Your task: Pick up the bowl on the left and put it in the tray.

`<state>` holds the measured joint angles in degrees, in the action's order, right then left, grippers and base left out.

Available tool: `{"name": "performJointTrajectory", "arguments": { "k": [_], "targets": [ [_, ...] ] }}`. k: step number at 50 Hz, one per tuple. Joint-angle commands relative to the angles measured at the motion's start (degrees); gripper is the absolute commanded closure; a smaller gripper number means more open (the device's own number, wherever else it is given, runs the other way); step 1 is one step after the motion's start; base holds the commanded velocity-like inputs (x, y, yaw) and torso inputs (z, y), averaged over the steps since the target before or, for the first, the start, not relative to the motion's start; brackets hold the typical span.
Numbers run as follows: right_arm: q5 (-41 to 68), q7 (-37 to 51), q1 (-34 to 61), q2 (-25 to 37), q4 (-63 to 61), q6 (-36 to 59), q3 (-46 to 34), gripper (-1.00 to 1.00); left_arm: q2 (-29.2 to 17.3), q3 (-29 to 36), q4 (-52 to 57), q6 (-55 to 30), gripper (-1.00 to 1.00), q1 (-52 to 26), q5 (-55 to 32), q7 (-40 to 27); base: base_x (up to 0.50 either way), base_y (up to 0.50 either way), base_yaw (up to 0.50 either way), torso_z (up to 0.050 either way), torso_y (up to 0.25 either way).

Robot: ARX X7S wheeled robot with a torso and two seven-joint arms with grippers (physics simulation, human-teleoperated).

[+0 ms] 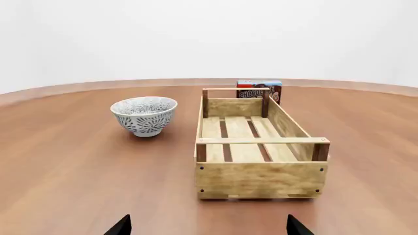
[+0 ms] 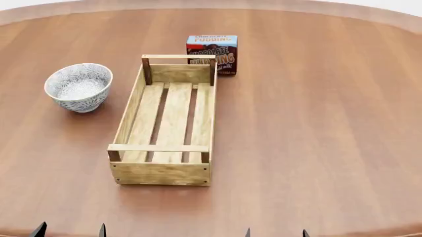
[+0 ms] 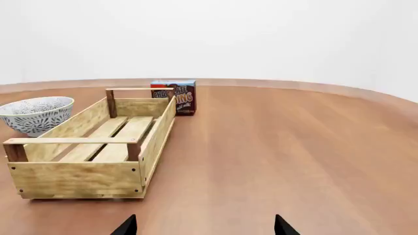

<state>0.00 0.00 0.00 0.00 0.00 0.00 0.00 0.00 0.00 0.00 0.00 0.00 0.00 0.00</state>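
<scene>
The bowl (image 2: pixel 78 87), white with a dense grey-black floral pattern, stands upright on the wooden table to the left of the tray (image 2: pixel 133 105); it also shows as the bowl (image 1: pixel 144 115) and the bowl (image 3: pixel 36 114). The tray (image 1: pixel 260 178) is a long light-wood slatted crate with nothing in it, seen too as the tray (image 3: pixel 78 177). My left gripper (image 2: pixel 70 230) is open near the table's front edge, well short of the bowl. My right gripper (image 2: pixel 275 233) is open too, in front of and right of the tray. Only the black fingertips (image 1: pixel 119 226) (image 3: pixel 282 226) show.
A chocolate pudding box (image 2: pixel 212 53) stands just behind the tray's far right corner, also visible as the box (image 1: pixel 259 90) and the box (image 3: pixel 174 96). The round brown table (image 2: pixel 329 123) has a curved far edge against a plain white wall.
</scene>
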Motion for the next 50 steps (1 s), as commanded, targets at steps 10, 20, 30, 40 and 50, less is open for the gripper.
{"name": "performJointTrajectory", "arguments": {
  "k": [10, 20, 30, 40, 50],
  "targets": [
    [1.0, 1.4, 0.2, 0.8, 0.4, 0.4, -1.2, -1.00, -0.9, 1.2, -0.8, 0.2, -1.00, -0.4, 0.5, -1.8, 0.00, 0.00, 0.00, 0.000, 0.000],
    [3.0, 4.2, -0.2, 2.5, -3.1, 1.8, -2.7, -1.00, -2.5, 2.6, -1.5, 0.6, -1.00, -1.4, 0.9, -6.4, 0.00, 0.00, 0.00, 0.000, 0.000],
    [4.6, 6.4, -1.4, 3.9, -16.3, 6.7, -2.9, -1.00, -4.0, 4.7, 10.9, -3.8, -1.00, 0.3, 3.5, -8.6, 0.00, 0.00, 0.00, 0.000, 0.000],
    [5.1, 8.3, -1.6, 5.8, -32.2, 14.2, -3.1, -1.00, -4.8, 4.9, 27.8, -12.2, -1.00, 1.8, 2.1, -8.6, 0.00, 0.00, 0.00, 0.000, 0.000],
    [6.1, 10.4, -0.3, 7.3, -46.6, 23.0, -2.9, -1.00, -6.0, 4.7, 38.3, -18.2, -1.00, 1.7, 1.6, -9.1, 0.00, 0.00, 0.00, 0.000, 0.000]
  ]
}}
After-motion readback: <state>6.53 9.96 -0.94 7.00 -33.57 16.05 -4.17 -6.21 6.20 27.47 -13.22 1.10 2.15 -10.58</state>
